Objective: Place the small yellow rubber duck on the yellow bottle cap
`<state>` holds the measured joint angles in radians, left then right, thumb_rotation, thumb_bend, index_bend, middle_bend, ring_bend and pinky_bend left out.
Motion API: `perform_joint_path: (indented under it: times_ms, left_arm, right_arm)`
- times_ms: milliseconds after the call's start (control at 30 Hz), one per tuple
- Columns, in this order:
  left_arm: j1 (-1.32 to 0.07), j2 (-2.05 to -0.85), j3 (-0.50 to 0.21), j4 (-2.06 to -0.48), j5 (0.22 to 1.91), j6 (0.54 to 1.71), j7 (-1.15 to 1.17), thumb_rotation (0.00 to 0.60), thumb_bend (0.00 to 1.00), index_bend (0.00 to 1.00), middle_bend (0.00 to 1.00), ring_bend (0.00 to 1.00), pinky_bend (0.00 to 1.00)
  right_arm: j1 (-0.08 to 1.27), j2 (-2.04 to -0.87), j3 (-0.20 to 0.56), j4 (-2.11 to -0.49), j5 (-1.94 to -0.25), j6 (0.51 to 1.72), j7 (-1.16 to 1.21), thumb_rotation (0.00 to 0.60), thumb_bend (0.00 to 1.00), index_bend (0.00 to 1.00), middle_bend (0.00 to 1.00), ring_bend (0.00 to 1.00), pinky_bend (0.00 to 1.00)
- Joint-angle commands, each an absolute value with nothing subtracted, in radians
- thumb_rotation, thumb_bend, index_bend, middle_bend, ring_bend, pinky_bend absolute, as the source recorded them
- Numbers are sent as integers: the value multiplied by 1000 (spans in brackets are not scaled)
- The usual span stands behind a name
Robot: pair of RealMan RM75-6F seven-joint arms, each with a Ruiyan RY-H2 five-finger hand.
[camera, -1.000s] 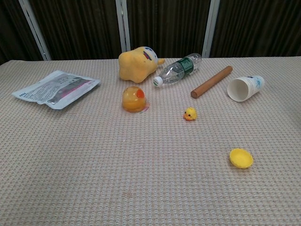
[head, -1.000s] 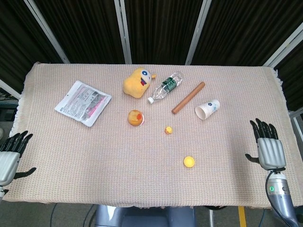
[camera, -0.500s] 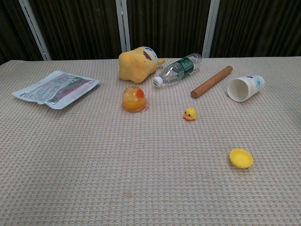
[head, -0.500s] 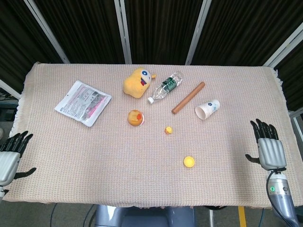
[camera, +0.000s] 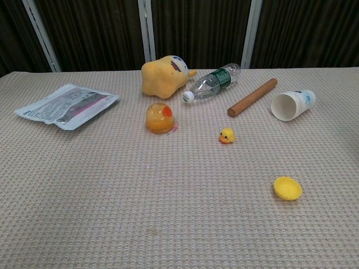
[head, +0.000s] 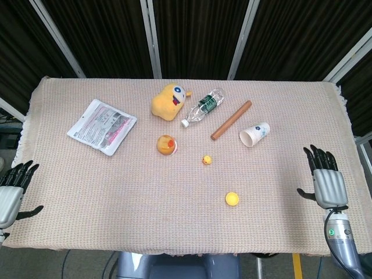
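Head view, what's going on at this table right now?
Nothing is being handled yet. The small yellow rubber duck sits on the table, apart from the yellow bottle cap. The left hand and right hand rest open at the table's opposite edges, holding nothing.

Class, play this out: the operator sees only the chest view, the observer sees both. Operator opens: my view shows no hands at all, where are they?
Observer: The right hand hovers at the table's right edge, fingers apart, holding nothing.
Operator: And the left?
Observer: The left hand is off the near left corner, also empty.
Operator: Which is closer to the small yellow rubber duck?
Observer: The right hand; the yellow bottle cap also lies on its side.
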<state>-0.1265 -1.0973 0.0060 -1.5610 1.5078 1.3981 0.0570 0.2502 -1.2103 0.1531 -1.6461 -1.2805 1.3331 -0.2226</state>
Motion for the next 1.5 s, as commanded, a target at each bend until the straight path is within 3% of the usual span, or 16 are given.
perform_joint_path:
  times_ms: [33, 333, 667, 1167, 1500]
  left_arm:
    - [-126, -1097, 7, -1561, 1513, 1401, 61, 600, 0, 0, 0, 0, 106]
    - [-127, -1099, 8, -1557, 1513, 1398, 53, 600, 0, 0, 0, 0, 106]
    - [-127, -1099, 8, -1561, 1516, 1402, 67, 600, 0, 0, 0, 0, 106]
    - [-136, -1100, 11, -1559, 1535, 1397, 45, 600, 0, 0, 0, 0, 106]
    - [-144, -1100, 12, -1554, 1542, 1388, 27, 600, 0, 0, 0, 0, 106]
  right_arm:
    - [265, -1227, 148, -1642, -1309, 1338, -264, 600, 0, 52, 0, 0, 0]
    - [267, -1237, 158, -1693, -1308, 1348, -257, 600, 0, 105, 0, 0, 0]
    - [378, -1335, 218, -1744, -1178, 1223, -364, 600, 0, 121, 0, 0, 0]
    - [576, -1640, 308, -1545, -895, 1113, -537, 600, 0, 180, 0, 0, 0]
    - [649, -1733, 324, -1457, -877, 1109, -564, 600, 77, 281, 0, 0, 0]
